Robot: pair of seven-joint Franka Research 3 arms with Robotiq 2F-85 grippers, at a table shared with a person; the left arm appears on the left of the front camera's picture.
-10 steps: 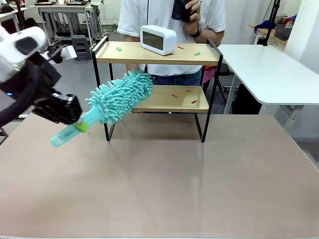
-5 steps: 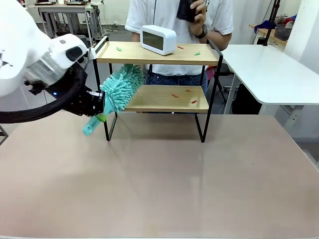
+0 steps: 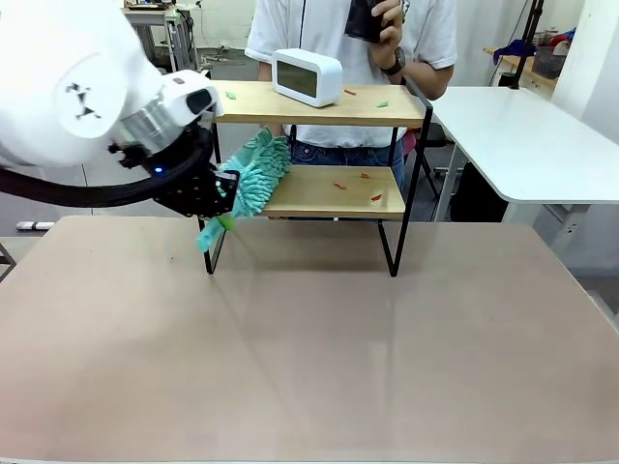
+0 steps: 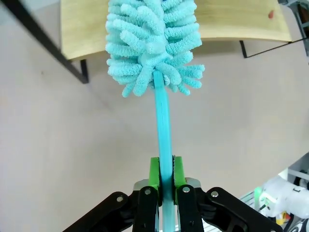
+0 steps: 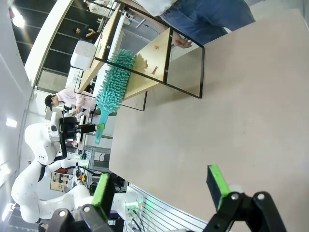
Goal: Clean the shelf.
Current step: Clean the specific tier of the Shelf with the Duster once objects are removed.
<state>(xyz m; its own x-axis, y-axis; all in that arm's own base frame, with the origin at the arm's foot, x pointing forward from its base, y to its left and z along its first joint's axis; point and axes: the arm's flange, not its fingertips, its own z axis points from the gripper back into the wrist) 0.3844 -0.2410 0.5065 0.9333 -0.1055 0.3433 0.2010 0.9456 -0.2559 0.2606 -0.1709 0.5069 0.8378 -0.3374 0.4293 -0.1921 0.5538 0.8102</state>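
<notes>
The shelf (image 3: 261, 102) stands at the far middle of the table, two wooden boards in a black frame. Small red scraps (image 3: 376, 197) lie on its lower board, and green scraps (image 3: 382, 102) on the upper one. My left gripper (image 3: 221, 199) is shut on the handle of a teal fluffy duster (image 3: 255, 170), whose head lies over the left end of the lower board. In the left wrist view the gripper (image 4: 165, 175) pinches the handle and the duster head (image 4: 152, 43) points at the lower board (image 4: 231, 19). My right gripper (image 5: 161, 186) hangs open over the table, far from the shelf (image 5: 145, 58).
A white clock (image 3: 308, 75) stands on the upper board. A person (image 3: 348, 29) stands right behind the shelf, holding a dark object at chest height. A white side table (image 3: 522, 135) is at the far right. The beige tabletop (image 3: 319, 348) in front is bare.
My left arm has swung right toward the shelf. The duster turned from lying across the shelf's left front to pointing in over the lower board's left end.
</notes>
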